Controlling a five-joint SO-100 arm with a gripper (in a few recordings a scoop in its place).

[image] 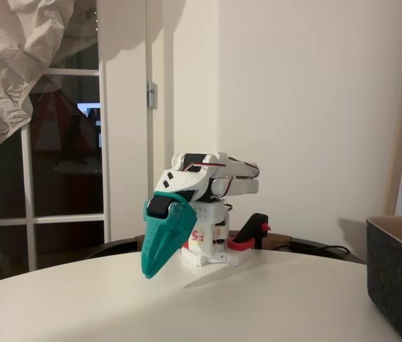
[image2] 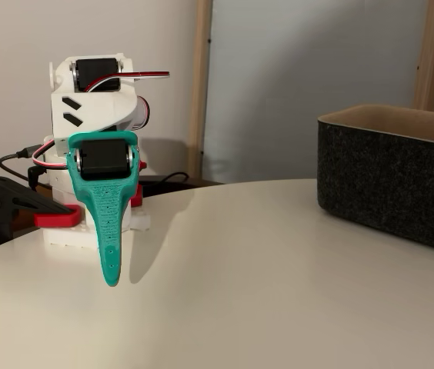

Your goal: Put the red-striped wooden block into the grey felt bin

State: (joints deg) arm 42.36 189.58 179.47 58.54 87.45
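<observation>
White table (image2: pixel 278 307) across the foreground, grey felt bin (image2: pixel 390 181) at right edge in both fixed views, white arm (image: pixel 212 178) folded over its base, teal gripper (image: pixel 150 271) pointing down at centre left, fingers apparently together.

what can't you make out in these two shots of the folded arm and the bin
- Grey felt bin interior: in both fixed views its walls hide the inside, so any contents are unknown.
- Bin extent: cut off by the right edge in both fixed views.
- Claw: tips together, seemingly empty; seen edge-on in a fixed view.
</observation>
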